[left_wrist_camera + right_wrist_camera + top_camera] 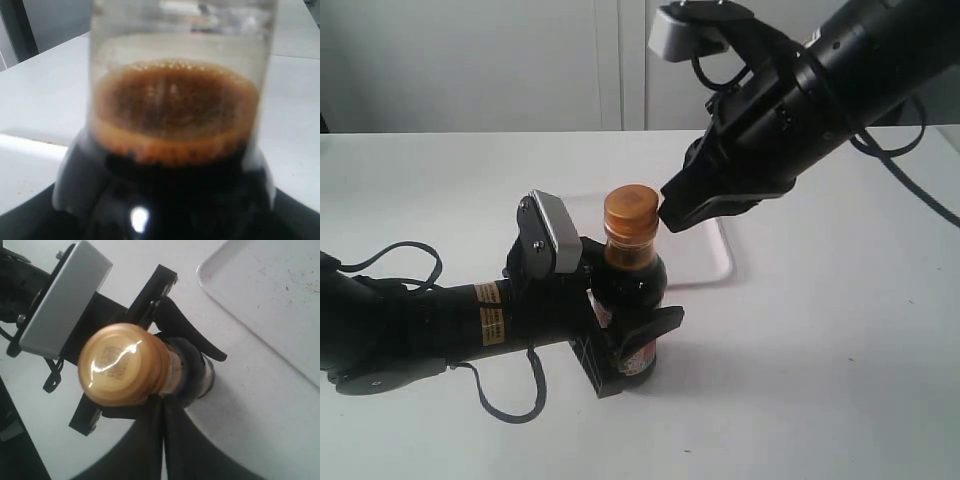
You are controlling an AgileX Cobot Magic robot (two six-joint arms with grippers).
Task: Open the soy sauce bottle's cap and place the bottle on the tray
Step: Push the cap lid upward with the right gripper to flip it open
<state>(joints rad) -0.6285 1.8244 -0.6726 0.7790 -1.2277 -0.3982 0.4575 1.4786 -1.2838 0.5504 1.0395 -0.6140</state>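
The soy sauce bottle (632,300) stands upright on the white table just in front of the tray (705,262). My left gripper (632,345) is shut on the bottle's body. In the left wrist view the bottle (175,150) fills the frame, dark liquid with brown foam at the neck. The orange-brown cap (630,215) is closed on top. My right gripper (668,212) is shut, its tips touching the cap's side. In the right wrist view the cap (122,365) sits right at the joined tips of the right gripper (162,397). A corner of the tray (270,295) shows beyond.
The white table (820,380) spreads around the bottle. The left arm's cables (505,385) loop over the table at the front left. A pale wall with cabinet lines stands behind.
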